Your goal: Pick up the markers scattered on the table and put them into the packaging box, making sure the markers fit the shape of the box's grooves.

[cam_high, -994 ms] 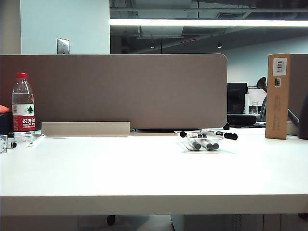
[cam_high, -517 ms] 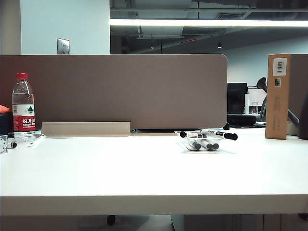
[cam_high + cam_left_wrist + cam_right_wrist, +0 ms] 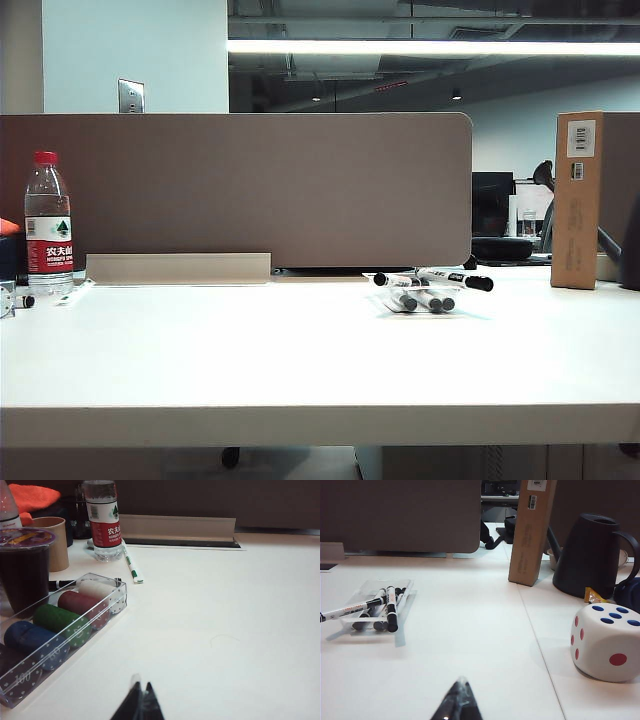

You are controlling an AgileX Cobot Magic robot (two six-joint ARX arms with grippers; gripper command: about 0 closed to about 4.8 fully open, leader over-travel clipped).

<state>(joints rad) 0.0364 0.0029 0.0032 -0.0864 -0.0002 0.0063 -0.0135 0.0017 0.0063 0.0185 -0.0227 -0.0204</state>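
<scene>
The markers (image 3: 430,290) lie in a small heap at the table's (image 3: 250,350) far right-centre. In the right wrist view several markers (image 3: 390,607) rest in the clear packaging box (image 3: 367,586). One lies crosswise on top, its white barrel (image 3: 345,612) sticking out past the tray's side. My right gripper (image 3: 461,686) is shut and empty, well above the bare table well short of the tray. Far from the markers, my left gripper (image 3: 141,691) is also shut with nothing in it, near the table's left side. Neither gripper shows in the exterior view.
A water bottle (image 3: 48,222), a clear case of poker chips (image 3: 60,625), a sealed dark drink cup (image 3: 24,567) and a pen (image 3: 132,570) stand at the left. At the right are a tall cardboard box (image 3: 530,535), a black jug (image 3: 587,555) and a big white die (image 3: 606,641).
</scene>
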